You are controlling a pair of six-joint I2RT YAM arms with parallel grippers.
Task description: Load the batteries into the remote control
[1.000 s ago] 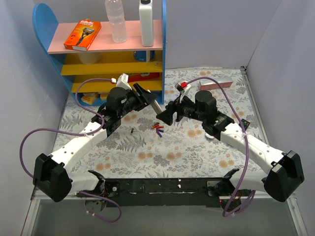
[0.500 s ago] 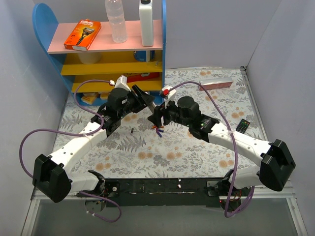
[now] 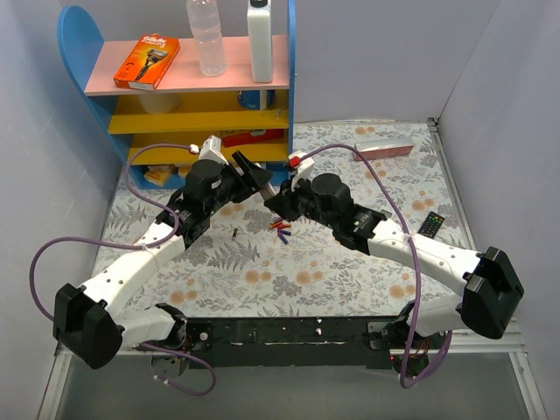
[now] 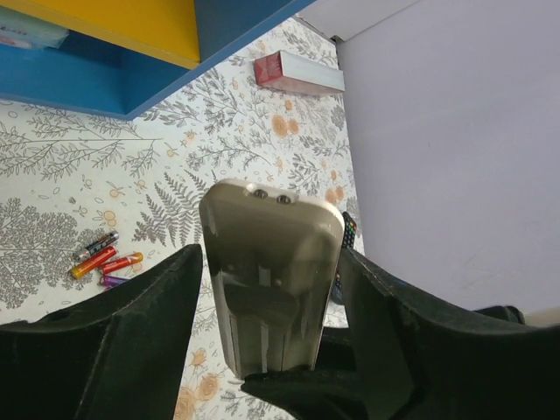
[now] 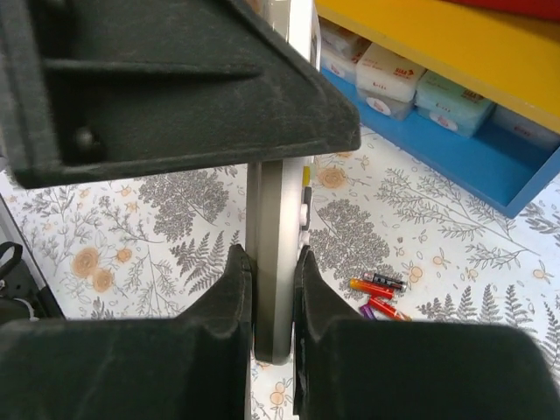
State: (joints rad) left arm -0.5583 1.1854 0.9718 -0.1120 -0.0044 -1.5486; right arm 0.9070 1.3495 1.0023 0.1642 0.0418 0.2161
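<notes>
My right gripper clamps the remote control as my left gripper opens to let it go, batteries lying loose on the table nearby.

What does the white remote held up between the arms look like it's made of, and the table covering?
The remote control: probably moulded plastic, off-white, slight sheen, ribbed recess. The table covering: matte printed floral sheet; cloth or vinyl, unclear.
</notes>
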